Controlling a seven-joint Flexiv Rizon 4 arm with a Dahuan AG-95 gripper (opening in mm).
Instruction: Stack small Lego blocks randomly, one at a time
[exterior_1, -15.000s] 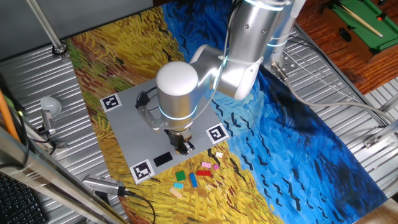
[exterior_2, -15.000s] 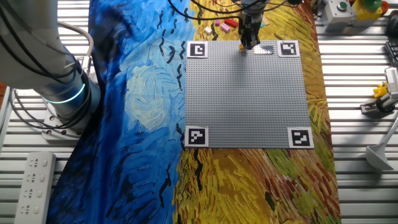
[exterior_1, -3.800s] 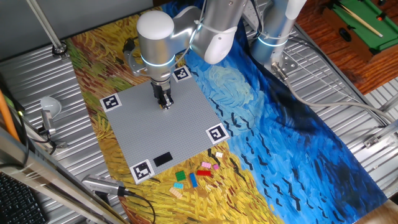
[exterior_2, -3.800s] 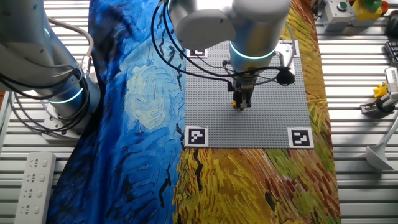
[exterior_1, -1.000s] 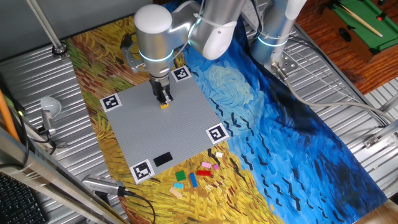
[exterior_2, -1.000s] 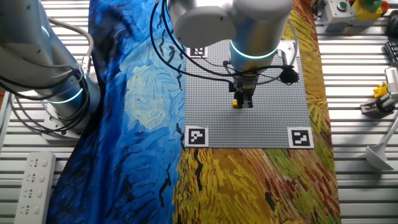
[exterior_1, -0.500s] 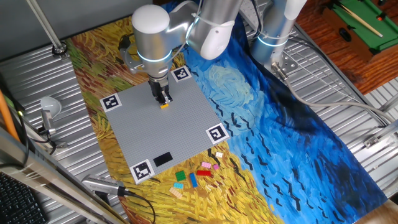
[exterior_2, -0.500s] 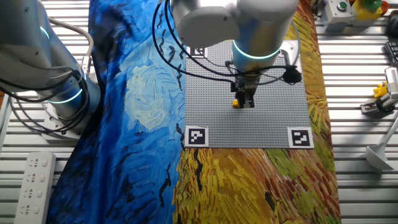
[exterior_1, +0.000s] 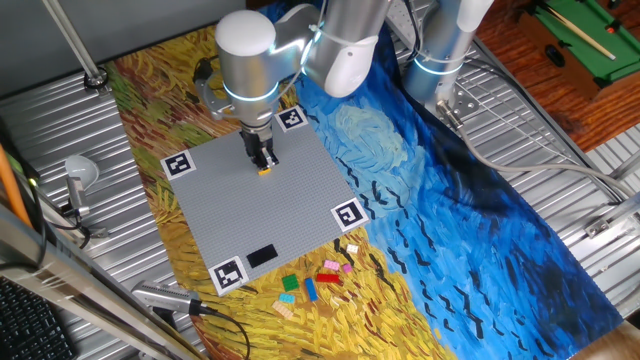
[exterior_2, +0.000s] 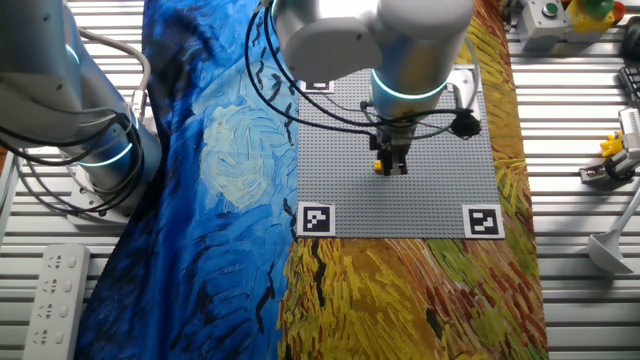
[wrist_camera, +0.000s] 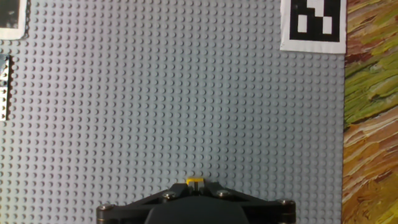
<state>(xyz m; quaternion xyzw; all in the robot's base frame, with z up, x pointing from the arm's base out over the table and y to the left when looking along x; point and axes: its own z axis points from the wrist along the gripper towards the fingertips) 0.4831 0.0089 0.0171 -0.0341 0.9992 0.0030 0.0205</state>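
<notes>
My gripper (exterior_1: 264, 163) hangs low over the grey studded baseplate (exterior_1: 300, 215), toward its middle. Yellow Lego block (exterior_1: 265, 170) is held in my fingertips; in the hand view it (wrist_camera: 195, 182) shows just past the fingertip edge. Remaining loose blocks (exterior_1: 315, 282) lie on the painted cloth (exterior_1: 480, 230) past the plate's edge, well apart from the hand.
</notes>
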